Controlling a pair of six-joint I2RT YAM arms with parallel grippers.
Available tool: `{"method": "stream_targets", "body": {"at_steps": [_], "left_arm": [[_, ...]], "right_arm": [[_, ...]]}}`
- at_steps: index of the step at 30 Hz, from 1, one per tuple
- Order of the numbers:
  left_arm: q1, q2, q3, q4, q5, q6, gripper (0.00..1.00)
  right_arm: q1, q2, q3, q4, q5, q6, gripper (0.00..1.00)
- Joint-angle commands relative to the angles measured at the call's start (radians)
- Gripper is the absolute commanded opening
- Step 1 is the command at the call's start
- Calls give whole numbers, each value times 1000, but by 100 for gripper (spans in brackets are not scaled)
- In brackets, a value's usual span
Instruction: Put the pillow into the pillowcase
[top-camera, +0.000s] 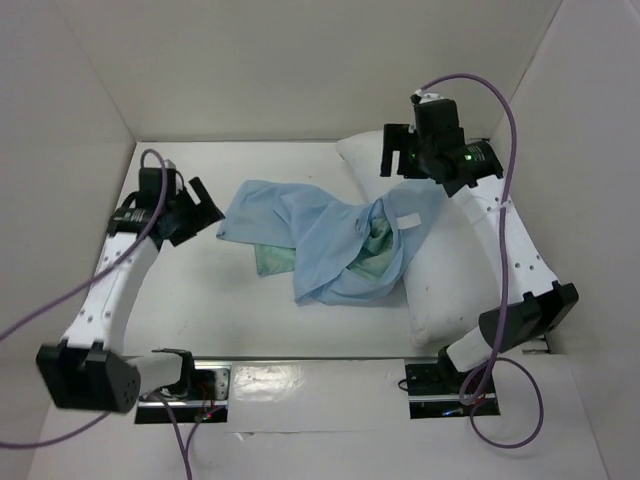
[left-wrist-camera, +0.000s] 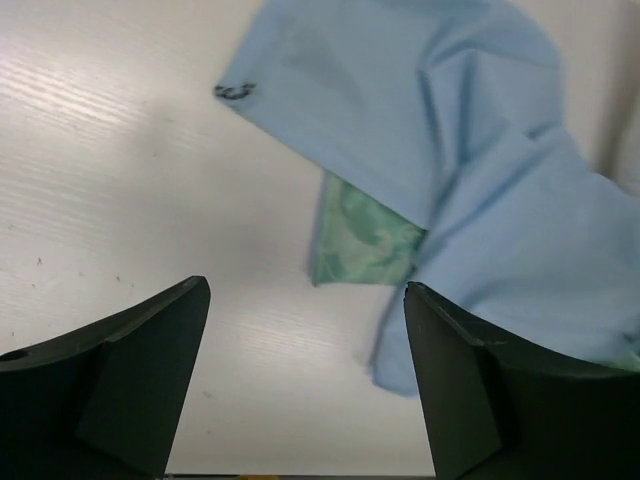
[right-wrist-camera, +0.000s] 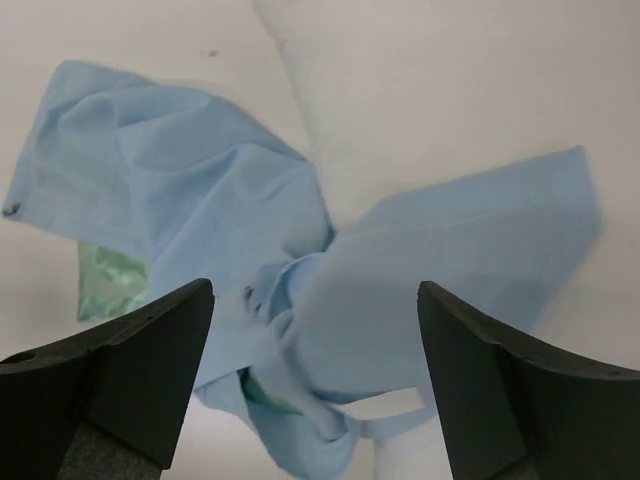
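The left jaws stand wide and empty above the counter (top-camera: 250, 320), just beside the pillowcase (top-camera: 300, 225). The right jaws, equally wide and empty, hang over the pillow (top-camera: 440, 280). The pillow's long axis runs far to near at right. The crumpled pillowcase lies crosswise, its right end draped on the pillow.

Bright, even light cast from above. Soft shadow seen ahead of left fingers (left-wrist-camera: 120, 390). Fingers underexposed, edges slightly blurred.
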Motion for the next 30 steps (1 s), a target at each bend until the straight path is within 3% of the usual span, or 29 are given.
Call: {"method": "stream_targets", "body": {"at_steps": [1,9,19,24,28,30], "left_arm": [[16,183,-12,30,-70,8,93],[16,516,68,94,-36,-3,97],[-2,792,207,142,-45,8,100],[-21,868,250,162,-45,8,100],[-21,929,290,162,-33,8,89],[-21,963,304,162,-10,8,63]], "right_arm": [[112,-12,54,-57,-8,-11,91],[485,7,-128,-31,128,116,97],[666,80,-403,113,88,274,100],[685,175,-414,174,56,283,100],[657,273,-413,217,38,271,100],[644,309,-403,230,24,271,100]]}}
